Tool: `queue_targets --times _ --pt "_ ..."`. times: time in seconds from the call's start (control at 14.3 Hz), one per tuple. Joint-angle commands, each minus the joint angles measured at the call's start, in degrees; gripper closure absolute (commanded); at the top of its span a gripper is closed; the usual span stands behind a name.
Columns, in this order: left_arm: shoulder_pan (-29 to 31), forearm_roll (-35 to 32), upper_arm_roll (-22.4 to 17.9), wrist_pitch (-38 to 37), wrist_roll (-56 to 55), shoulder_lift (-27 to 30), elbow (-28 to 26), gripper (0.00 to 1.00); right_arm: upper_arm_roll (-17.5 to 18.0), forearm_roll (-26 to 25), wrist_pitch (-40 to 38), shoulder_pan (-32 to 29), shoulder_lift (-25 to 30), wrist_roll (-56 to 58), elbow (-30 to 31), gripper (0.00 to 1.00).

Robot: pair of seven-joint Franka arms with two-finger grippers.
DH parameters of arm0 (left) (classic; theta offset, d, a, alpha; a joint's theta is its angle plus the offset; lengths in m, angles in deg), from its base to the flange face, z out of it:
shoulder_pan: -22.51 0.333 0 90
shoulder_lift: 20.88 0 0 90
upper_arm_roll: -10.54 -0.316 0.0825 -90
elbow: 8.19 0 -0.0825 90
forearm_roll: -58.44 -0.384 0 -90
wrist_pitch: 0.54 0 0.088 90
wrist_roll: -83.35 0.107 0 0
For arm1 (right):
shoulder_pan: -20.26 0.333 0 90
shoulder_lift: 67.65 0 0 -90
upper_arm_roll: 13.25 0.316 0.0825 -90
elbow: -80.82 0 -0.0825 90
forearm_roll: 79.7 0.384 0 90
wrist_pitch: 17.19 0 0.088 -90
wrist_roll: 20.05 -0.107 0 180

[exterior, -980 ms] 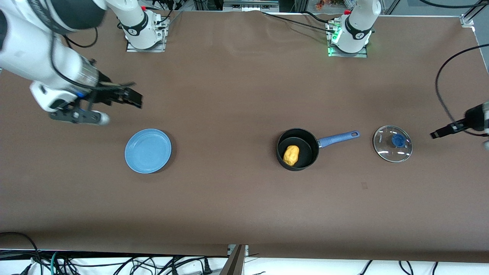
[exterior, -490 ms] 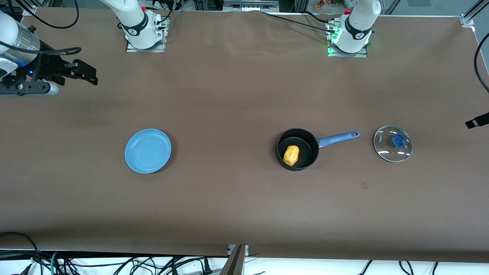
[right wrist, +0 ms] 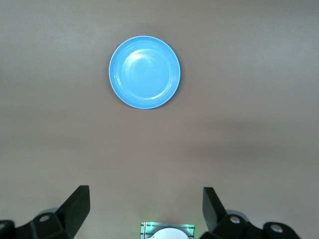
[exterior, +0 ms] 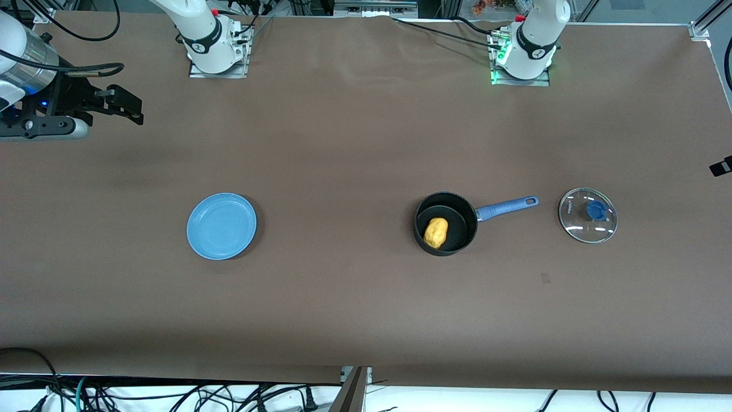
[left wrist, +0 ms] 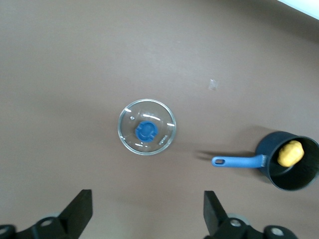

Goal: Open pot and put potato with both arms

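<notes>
Two grippers: both up in the air with jaws spread wide and nothing between them.
Left gripper (left wrist: 144,219): over the tabletop (exterior: 354,143) at the left arm's end; its wrist view looks straight down, the fingers (left wrist: 79,211) standing well apart with bare cloth between. In the front view only a dark tip shows at the frame's edge (exterior: 721,166).
Right gripper (exterior: 128,109): over the tabletop near the corner at the right arm's end, by the bases' edge; fingers (right wrist: 75,204) equally wide, holding nothing.
Right arm pose: fingers pointing almost straight down.
Pot (exterior: 445,223): upright, uncovered, in the left arm's half, midway between the bases' edge and the camera's edge.
Pot axis: the blue handle (exterior: 506,207) runs toward the left arm's end, angled slightly toward the bases' edge.
Potato (exterior: 436,232): inside the pot, lying against the wall on the right arm's side.
Lid (exterior: 587,215): flat on the tabletop, knob up, just past the handle's tip, apart from it.
Plate (exterior: 221,225): in the right arm's half, well apart from the pot.
Cut off: most of the left arm lies outside the front view.
</notes>
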Motion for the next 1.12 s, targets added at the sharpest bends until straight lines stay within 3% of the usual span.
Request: queue_targets --times 0.0,0.28,0.7,1.05 --pt "-2.06 -1.63 -0.08 -3.60 -1.03 -0.80 5.24 0.00 0.43 -1.12 0.01 0.04 -0.19 0.96 -1.21 0.00" --pt "-3.38 -1.81 4.30 -4.48 -7.35 2.01 3.75 0.00 0.34 -1.20 0.10 -0.04 -0.19 1.04 -1.21 0.00" --pt "-4.61 -1.72 4.93 5.00 -7.36 11.41 -13.11 0.00 0.34 -1.20 -0.08 -0.04 -0.10 1.13 -1.21 0.00" --pt "-4.70 -1.72 4.93 6.24 -7.53 11.42 -13.92 0.00 0.34 -1.20 0.01 -0.04 -0.10 1.39 -1.21 0.00"
